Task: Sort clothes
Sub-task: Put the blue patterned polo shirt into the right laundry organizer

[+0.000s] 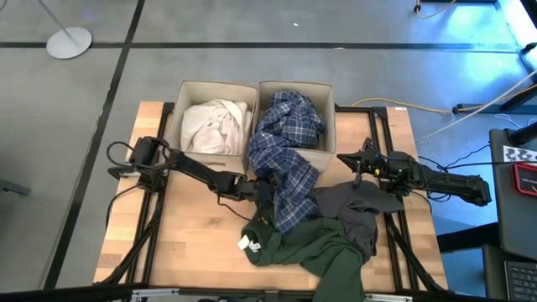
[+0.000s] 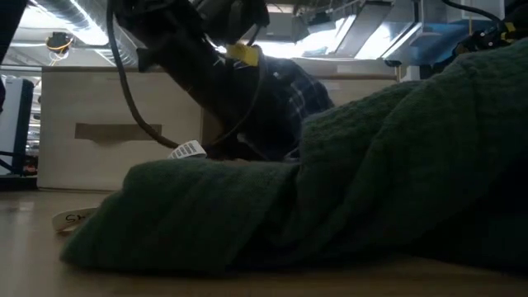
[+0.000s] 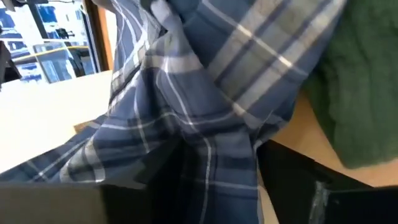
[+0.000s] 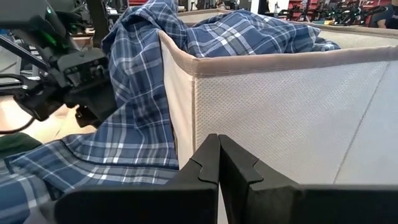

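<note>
The blue-and-white plaid shirt (image 1: 285, 143) lies partly in the right beige box (image 1: 327, 155) and hangs over its near wall onto the table. My left gripper (image 1: 262, 191) is open at the shirt's hanging part, with plaid cloth (image 3: 186, 112) between its fingers. The white garment (image 1: 214, 124) lies in the left beige box (image 1: 180, 96). The dark green garment (image 1: 315, 252), with its white label (image 1: 246, 243), lies on the table by the near edge. The dark grey garment (image 1: 357, 210) lies beside it. My right gripper (image 1: 357, 164) is shut and empty, level beside the right box. My left gripper comes slanting down from the table's left at the shirt's hanging part (image 3: 199, 155), below the box's near wall. Folds of the cloth hang between the two open fingers (image 3: 311, 186) and lie against them. The fingers are not closed on the cloth. The shirt's lower end rests on the table.
The right box's mesh wall (image 4: 280, 118) stands close in front of my right gripper (image 4: 219, 163). The green garment (image 2: 330, 181) fills the near middle of the table. Bare wood (image 1: 193, 243) lies at the near left.
</note>
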Controlling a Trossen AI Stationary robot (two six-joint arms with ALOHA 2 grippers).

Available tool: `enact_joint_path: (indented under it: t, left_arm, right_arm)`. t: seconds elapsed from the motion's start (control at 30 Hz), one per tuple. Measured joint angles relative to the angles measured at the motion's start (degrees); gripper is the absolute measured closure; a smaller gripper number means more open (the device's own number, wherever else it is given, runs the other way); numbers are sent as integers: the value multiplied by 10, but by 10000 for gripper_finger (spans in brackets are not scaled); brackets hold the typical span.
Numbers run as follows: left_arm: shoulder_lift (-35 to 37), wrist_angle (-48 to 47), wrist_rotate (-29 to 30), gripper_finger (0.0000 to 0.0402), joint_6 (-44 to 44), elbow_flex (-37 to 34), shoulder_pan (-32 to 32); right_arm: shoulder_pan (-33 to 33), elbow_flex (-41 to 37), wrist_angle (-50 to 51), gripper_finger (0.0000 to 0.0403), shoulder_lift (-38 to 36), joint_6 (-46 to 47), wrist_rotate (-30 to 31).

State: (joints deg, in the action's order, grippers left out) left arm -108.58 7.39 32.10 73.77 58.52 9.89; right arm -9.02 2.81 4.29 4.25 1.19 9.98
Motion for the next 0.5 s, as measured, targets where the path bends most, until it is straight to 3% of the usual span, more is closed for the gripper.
enact_joint_path:
  t: [0.37, 0.5]
  left_arm:
    - [3, 75, 0, 387, -57, 7, -3]
    - [4, 97, 4, 391, -58, 22, 1]
  right_arm:
    - [0, 0, 1, 397, 0, 0, 0]
    - [0, 0, 1, 397, 0, 0, 0]
